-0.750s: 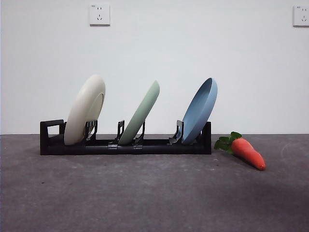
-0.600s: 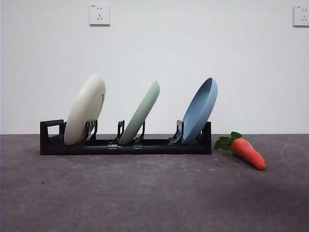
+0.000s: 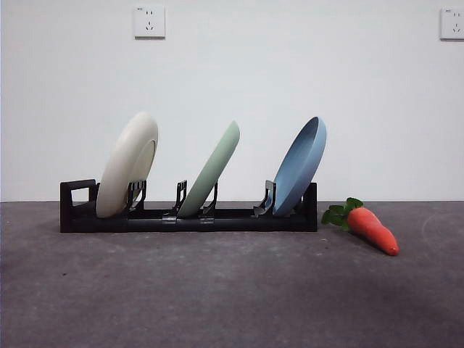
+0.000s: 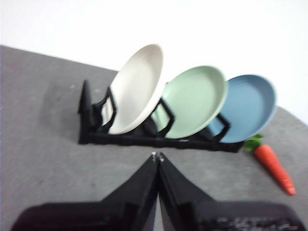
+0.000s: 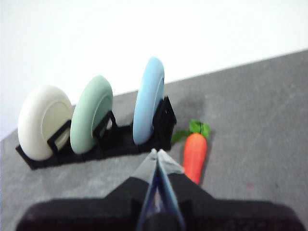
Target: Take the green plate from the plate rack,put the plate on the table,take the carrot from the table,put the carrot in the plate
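Observation:
The green plate (image 3: 212, 170) stands tilted in the middle slot of the black plate rack (image 3: 188, 216), between a cream-white plate (image 3: 127, 164) and a light blue plate (image 3: 300, 166). The carrot (image 3: 371, 226) lies on the table (image 3: 232, 290) just right of the rack, leaves toward the rack. My left gripper (image 4: 157, 156) is shut and empty, held back from the rack, facing the green plate (image 4: 195, 101). My right gripper (image 5: 156, 152) is shut and empty, held back from the rack's blue-plate end, with the carrot (image 5: 195, 155) close beside it. Neither gripper shows in the front view.
Two white wall sockets (image 3: 149, 22) sit on the pale wall behind the rack. The rack's blocky handle (image 3: 78, 196) is at its left end. Bare grey table lies in front of the rack.

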`<state>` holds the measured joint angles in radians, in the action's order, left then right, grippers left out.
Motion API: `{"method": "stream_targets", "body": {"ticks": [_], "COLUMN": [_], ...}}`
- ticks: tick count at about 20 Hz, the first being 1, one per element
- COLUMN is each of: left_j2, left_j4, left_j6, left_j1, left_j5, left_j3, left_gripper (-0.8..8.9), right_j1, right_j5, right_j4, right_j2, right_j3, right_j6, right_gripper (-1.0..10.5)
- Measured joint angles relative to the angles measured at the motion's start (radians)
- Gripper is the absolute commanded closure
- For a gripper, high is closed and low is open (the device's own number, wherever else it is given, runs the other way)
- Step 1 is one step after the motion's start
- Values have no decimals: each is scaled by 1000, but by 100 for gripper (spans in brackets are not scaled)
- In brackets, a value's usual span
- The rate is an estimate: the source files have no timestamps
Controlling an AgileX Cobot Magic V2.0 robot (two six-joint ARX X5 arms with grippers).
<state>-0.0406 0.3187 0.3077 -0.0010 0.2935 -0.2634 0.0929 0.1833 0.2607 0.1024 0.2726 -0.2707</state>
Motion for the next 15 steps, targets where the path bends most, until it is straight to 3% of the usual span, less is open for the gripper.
{"method": "stream_targets", "body": {"ticks": [6,15], "left_j2": [-85,-251], "left_j4": [93,315], "left_j6": [0,-106], "left_j1": [0,0], "left_j5": [101,264], "left_j3": [-160,-369], "left_gripper": [820,820], "right_j1": [0,0], "right_j5": [40,145], "right_j4": [222,620], "right_j2": [172,459], "right_j3": [217,558], "right_j6": [34,224], "right_gripper": [957,957]}}
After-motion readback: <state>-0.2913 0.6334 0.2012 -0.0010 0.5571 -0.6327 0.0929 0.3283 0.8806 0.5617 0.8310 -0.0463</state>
